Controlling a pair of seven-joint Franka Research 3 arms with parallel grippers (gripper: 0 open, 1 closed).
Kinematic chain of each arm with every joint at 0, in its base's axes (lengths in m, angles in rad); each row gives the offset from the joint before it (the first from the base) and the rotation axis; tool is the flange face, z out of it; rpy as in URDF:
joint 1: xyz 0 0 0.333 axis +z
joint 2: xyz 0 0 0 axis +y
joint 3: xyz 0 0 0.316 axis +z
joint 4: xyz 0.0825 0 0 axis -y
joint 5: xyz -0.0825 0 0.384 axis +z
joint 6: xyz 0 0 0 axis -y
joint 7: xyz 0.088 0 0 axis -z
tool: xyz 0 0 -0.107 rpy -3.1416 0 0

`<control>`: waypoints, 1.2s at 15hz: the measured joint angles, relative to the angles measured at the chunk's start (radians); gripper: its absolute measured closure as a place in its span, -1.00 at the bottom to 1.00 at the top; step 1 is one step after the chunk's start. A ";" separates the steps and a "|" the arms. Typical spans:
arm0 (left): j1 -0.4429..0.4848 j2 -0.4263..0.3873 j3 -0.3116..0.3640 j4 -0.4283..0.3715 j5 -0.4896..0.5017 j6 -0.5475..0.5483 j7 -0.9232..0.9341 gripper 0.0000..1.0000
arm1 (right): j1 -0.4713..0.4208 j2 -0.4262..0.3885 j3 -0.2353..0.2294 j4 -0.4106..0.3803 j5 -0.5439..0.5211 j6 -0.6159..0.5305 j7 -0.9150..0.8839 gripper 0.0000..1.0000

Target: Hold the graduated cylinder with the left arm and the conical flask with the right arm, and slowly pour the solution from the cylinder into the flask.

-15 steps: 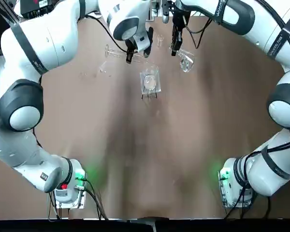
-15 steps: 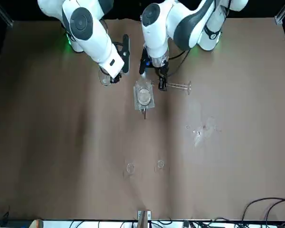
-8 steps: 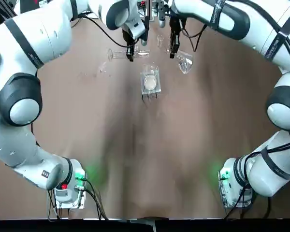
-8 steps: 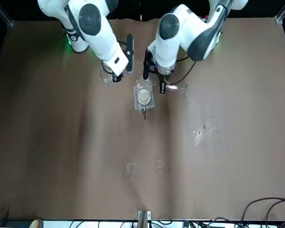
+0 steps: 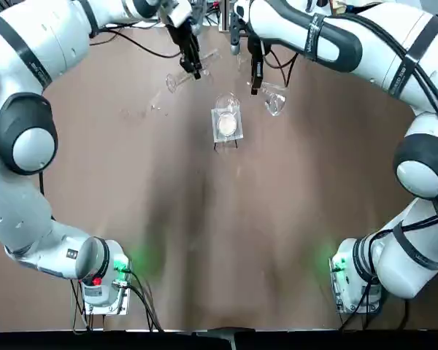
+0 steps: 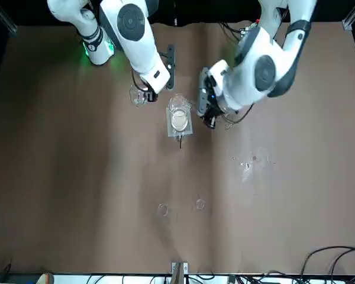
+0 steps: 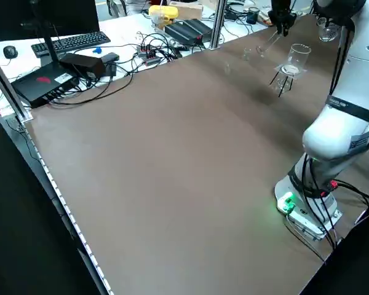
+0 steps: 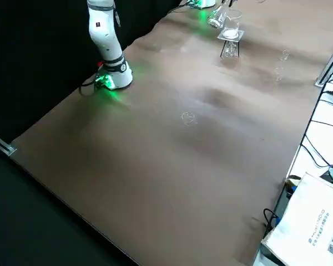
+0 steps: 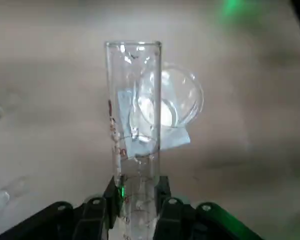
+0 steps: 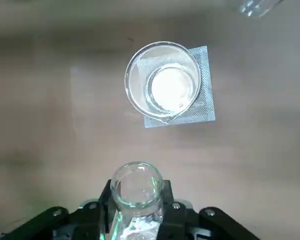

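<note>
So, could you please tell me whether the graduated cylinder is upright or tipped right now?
Tipped: the graduated cylinder lies slanted in the left gripper, off the table.

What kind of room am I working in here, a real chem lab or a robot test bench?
Most likely a robotics test bench staged for lab work. Glassware such as the beaker on a stand sits on a plain brown table, while a keyboard, cables and electronics boxes crowd the bench beside it.
</note>
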 joint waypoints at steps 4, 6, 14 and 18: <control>0.129 0.018 0.002 -0.006 -0.219 -0.052 0.233 0.31 | 0.007 0.007 0.000 0.011 -0.012 0.003 0.005 0.22; 0.192 0.051 0.003 -0.010 -0.291 -0.088 0.342 0.31 | 0.008 0.008 0.000 0.014 -0.013 0.003 0.013 0.22; 0.390 0.225 0.004 -0.010 -0.413 -0.174 0.690 0.31 | 0.029 0.037 0.000 0.036 -0.040 0.003 0.029 0.22; 0.498 0.291 0.005 -0.010 -0.471 -0.214 0.808 0.31 | 0.047 0.044 0.000 0.040 -0.063 0.003 0.043 0.22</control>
